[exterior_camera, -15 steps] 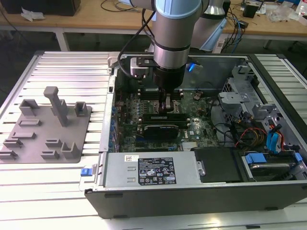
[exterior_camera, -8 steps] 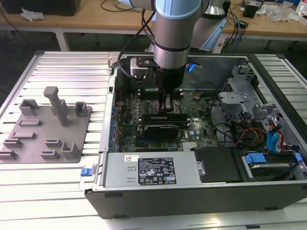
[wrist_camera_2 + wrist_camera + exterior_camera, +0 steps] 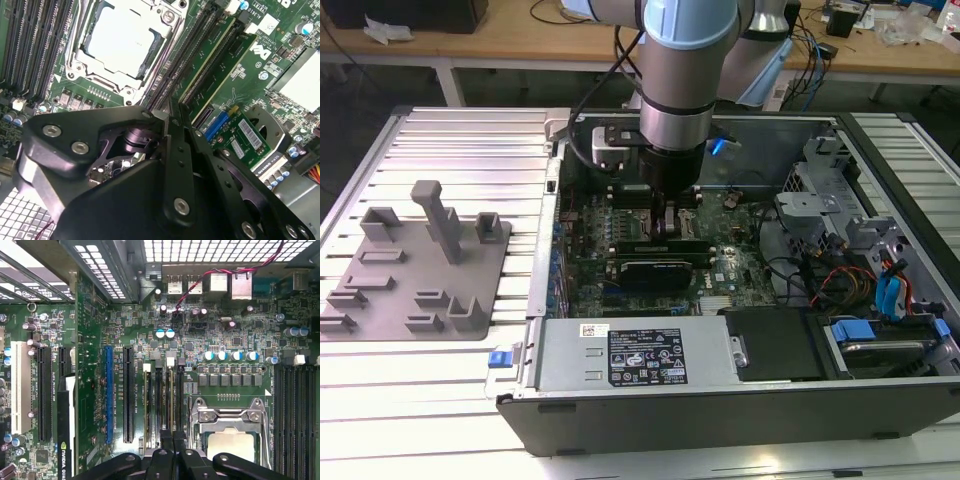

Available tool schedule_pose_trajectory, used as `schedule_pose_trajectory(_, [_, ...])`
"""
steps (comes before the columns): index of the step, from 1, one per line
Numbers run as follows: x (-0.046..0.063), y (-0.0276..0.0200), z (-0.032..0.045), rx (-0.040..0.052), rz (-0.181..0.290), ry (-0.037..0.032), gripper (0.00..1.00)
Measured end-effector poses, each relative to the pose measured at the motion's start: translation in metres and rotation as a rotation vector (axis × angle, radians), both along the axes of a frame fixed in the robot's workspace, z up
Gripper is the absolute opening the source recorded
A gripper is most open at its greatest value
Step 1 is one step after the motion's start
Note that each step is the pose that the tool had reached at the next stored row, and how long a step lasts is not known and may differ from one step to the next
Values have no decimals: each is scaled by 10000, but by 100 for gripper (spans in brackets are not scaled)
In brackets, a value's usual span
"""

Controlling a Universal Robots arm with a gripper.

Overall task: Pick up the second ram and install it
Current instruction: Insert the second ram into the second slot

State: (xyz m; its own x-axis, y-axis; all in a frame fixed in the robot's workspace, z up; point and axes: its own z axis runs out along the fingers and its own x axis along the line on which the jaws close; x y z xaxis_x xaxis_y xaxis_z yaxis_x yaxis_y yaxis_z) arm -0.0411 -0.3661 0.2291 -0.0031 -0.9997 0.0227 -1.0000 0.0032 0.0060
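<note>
The second ram [image 3: 212,60] is a long green stick with a pale top edge. It stands upright in a black memory slot beside the CPU socket [image 3: 125,40]. My gripper [image 3: 176,112] is low inside the open computer case [image 3: 550,290], and its two black fingers are pinched together at the stick's middle. In the first wrist view the gripper [image 3: 171,437] sits over the row of memory slots [image 3: 161,400], next to the socket [image 3: 230,435]. The exterior view has the gripper [image 3: 670,222] just above the motherboard.
A black graphics card [image 3: 660,268] lies close in front of the gripper. The power supply [image 3: 640,355] fills the case's near side, and drive cages with cables [image 3: 840,230] stand at the exterior view's right. A grey fixture [image 3: 420,270] sits on the table at the left.
</note>
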Motion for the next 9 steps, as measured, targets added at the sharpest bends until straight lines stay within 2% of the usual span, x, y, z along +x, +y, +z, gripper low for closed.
schedule_pose_trajectory(7, [0,0,-24,0,-1,0,9])
schedule_pose_trajectory(8, [1,1,-29,10,-1,-5,10])
schedule_pose_trajectory(9, [0,0,-26,2,0,-1,16])
